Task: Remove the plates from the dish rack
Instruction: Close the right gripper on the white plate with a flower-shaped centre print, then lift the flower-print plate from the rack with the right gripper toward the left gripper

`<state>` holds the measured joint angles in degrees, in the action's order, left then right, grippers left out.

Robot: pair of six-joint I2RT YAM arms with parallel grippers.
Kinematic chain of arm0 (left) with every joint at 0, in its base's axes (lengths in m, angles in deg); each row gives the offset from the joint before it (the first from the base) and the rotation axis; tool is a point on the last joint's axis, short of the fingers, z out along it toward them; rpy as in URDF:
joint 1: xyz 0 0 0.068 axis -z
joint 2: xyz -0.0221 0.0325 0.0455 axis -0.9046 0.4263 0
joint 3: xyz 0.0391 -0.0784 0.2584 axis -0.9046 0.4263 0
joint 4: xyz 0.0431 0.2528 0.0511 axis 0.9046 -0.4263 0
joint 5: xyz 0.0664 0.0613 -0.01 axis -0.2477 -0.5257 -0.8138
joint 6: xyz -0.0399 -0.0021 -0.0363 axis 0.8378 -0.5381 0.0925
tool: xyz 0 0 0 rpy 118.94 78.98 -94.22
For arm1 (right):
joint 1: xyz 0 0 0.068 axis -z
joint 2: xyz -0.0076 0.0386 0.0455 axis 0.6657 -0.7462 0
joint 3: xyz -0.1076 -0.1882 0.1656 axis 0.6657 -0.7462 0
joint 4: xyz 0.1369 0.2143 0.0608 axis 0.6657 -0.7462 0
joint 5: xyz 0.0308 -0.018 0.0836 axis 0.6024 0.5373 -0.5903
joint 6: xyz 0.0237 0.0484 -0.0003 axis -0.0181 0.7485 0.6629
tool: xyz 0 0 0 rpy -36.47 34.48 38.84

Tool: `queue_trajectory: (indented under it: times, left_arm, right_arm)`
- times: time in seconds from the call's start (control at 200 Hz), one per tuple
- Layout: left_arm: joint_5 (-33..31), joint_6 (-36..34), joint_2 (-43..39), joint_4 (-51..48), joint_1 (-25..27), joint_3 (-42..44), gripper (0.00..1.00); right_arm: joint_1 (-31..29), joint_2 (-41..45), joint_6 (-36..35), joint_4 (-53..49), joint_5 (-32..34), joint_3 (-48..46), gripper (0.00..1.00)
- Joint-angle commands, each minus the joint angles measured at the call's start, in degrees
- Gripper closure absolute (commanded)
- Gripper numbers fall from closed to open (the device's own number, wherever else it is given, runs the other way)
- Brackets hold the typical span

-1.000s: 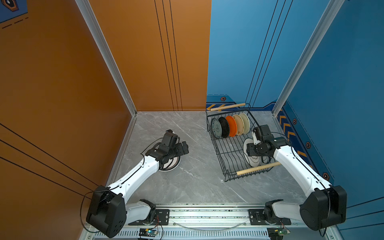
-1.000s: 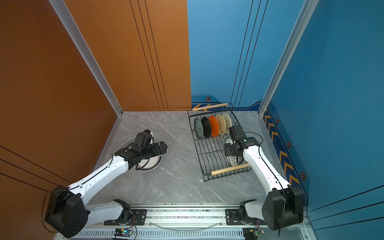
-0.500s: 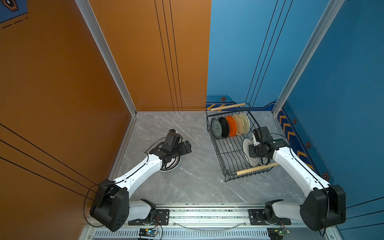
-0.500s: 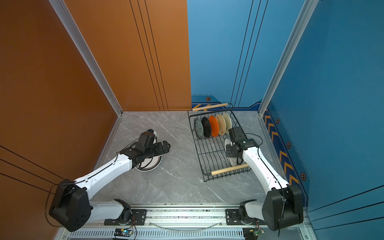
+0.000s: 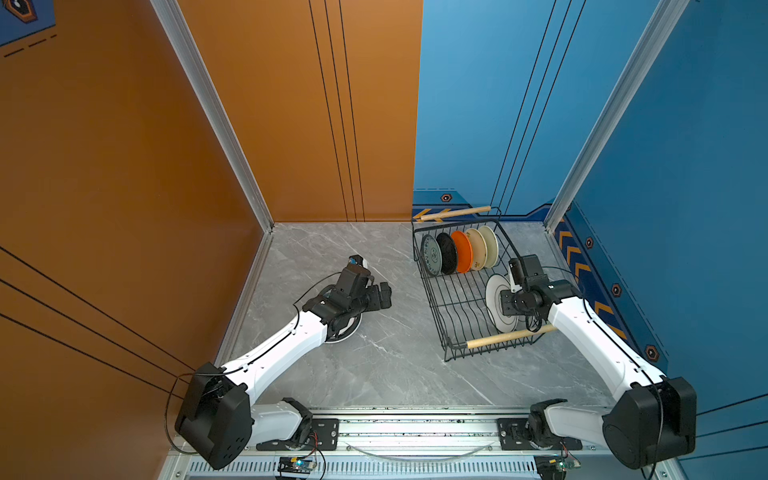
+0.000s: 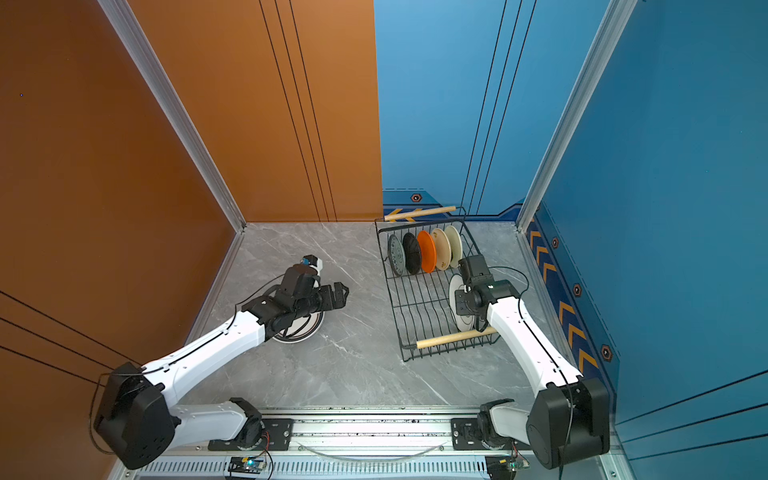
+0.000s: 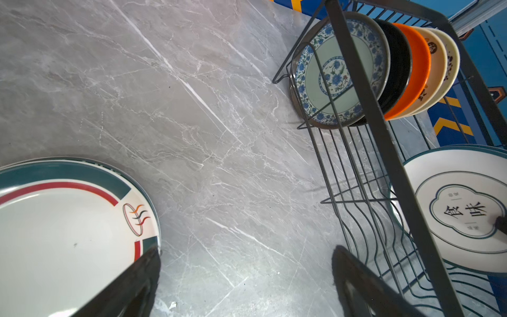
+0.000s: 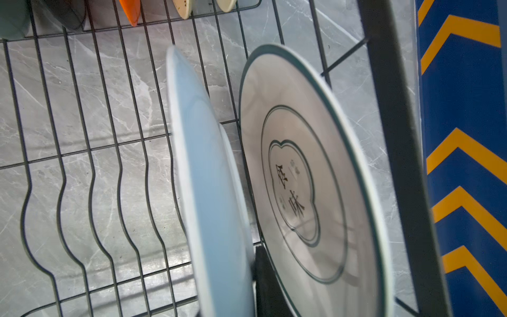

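The right gripper [image 5: 508, 302] is down in the near right part of the rack [image 5: 457, 307], and it's clamped tight on a big plate [image 8: 208, 192]! That plate stands on edge, white with a dark rim. One finger [image 8: 263, 277] sits behind it, wedged between it and a second big plate [image 8: 307, 192] just to its right. The other fingertip [image 7: 502, 225] presses its printed face, caught by the left wrist camera. Both plates stand upright in the wire slots, close together.

Far end of the rack now: five smaller ones on edge in a tight row, left to right. That's the teal plate [image 5: 431, 254], black plate [image 5: 449, 257], orange plate [image 5: 463, 251], cream plate [image 5: 478, 249] and pale plate [image 5: 491, 243].

The rack sits on the right of the grey table [image 5: 395, 374], with a near handle [image 5: 509, 337] of light wood and a far handle [image 5: 457, 212] at the back.

Over on the left, the left gripper [image 5: 380, 295] hangs above the table and aims toward the rack. Its jaws are spread wide, with bare marble showing between its fingers [image 7: 131, 288]. Under the arm a stack [image 5: 349, 332] of big plates lies flat on the table. The top plate [image 7: 63, 233] is white with a teal band and a red stripe. One finger crosses its edge in the wrist view, and whether it's touching I can't tell.
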<state>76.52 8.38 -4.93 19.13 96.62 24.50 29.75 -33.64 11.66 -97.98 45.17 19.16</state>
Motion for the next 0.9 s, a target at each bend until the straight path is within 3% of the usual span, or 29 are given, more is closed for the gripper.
queue_trajectory:
  times: [0.0,0.255,0.666,0.896]
  left_arm:
    - [-2.54,-1.34,-0.76,-0.02,0.66,-1.76,0.02]
    - [-2.80,-0.97,-0.44,-0.13,0.67,-2.21,0.02]
    - [-2.31,-1.06,-0.45,-0.10,0.77,-3.04,0.02]
    - [2.36,-1.52,-0.24,1.07,0.93,-3.64,0.02]
  right_arm:
    - [-0.49,1.89,-0.29,-1.00,-1.05,1.15,0.89]
    - [-1.11,2.01,-0.84,-1.96,-1.31,3.89,0.96]
    - [-2.11,4.68,-1.44,-1.88,1.64,9.07,0.97]
    - [-2.05,10.77,1.09,6.76,-3.82,9.73,0.97]
